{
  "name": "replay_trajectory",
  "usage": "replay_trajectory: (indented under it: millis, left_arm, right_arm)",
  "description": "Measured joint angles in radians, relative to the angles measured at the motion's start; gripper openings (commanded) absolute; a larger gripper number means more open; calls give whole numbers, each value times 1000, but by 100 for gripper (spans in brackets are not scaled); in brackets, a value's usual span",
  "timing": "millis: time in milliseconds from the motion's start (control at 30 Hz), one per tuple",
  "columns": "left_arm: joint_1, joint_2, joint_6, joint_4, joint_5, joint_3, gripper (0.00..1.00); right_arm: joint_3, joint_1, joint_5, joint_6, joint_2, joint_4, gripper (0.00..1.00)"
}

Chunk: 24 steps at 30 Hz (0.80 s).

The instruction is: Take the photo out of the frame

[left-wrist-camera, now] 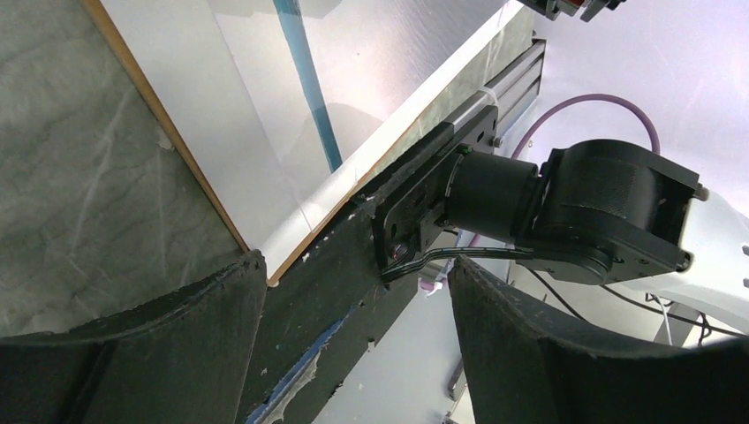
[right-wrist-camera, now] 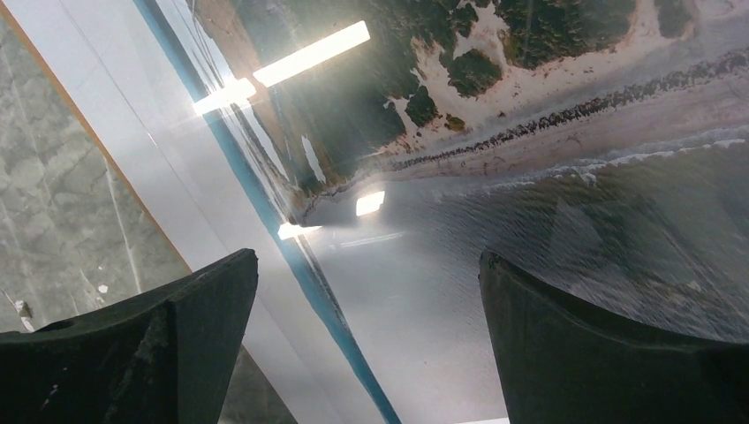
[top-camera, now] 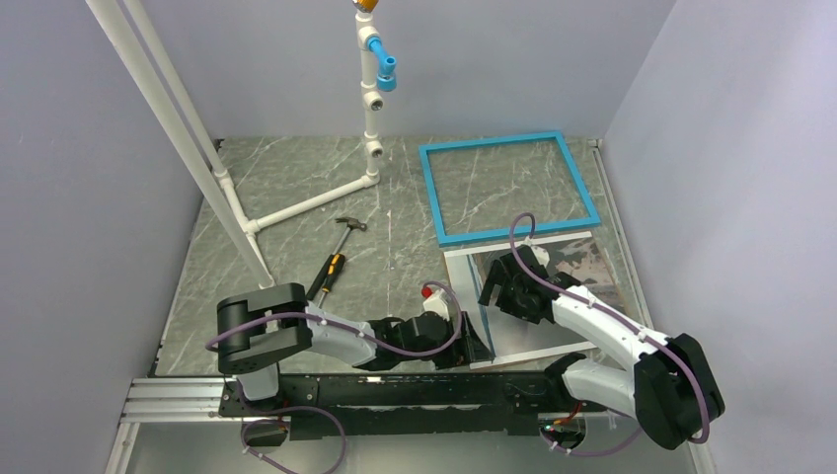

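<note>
left gripper [left-wrist-camera: 353, 353]: 6 o'clock, by the near-left corner of the photo; jaws apart, nothing between them that I can see.
right gripper [right-wrist-camera: 366, 344]: 5 o'clock, hanging low over the picture area, jaws spread wide, gripping nothing.
photo [top-camera: 577, 265]: 4 o'clock from table centre, lying flat and face up with its white border showing; near the frame's near edge, but outside it.
brown board [left-wrist-camera: 173, 134]: a thin brown edge peeks out under the white border; I judge the photo sits on its backing.
frame [top-camera: 491, 141]: 2 o'clock, flat on the table [top-camera: 296, 178], blue side up, bare table showing through the opening, so it's empty.
hammer [top-camera: 334, 259]: 9 o'clock, well apart from both, not in play.
pipe stand [top-camera: 369, 99]: 12 o'clock, far side, not in play.
done: photo and frame are separated, so the main job looks finished to me.
left: at most lift the photo off the board, if that counts; can't tell if a glass sheet is on top.
</note>
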Motion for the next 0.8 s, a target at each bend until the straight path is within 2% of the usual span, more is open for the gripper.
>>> replay_trajectory:
  millis: [367, 800]
  left_arm:
    - [-12, 3, -21, -99, -8, 27, 79]
    - [-15, 24, -14, -89, 3, 48, 78]
  right_arm:
    - [0, 0, 0, 0, 3, 2, 96]
    - [0, 0, 1, 0, 3, 2, 96]
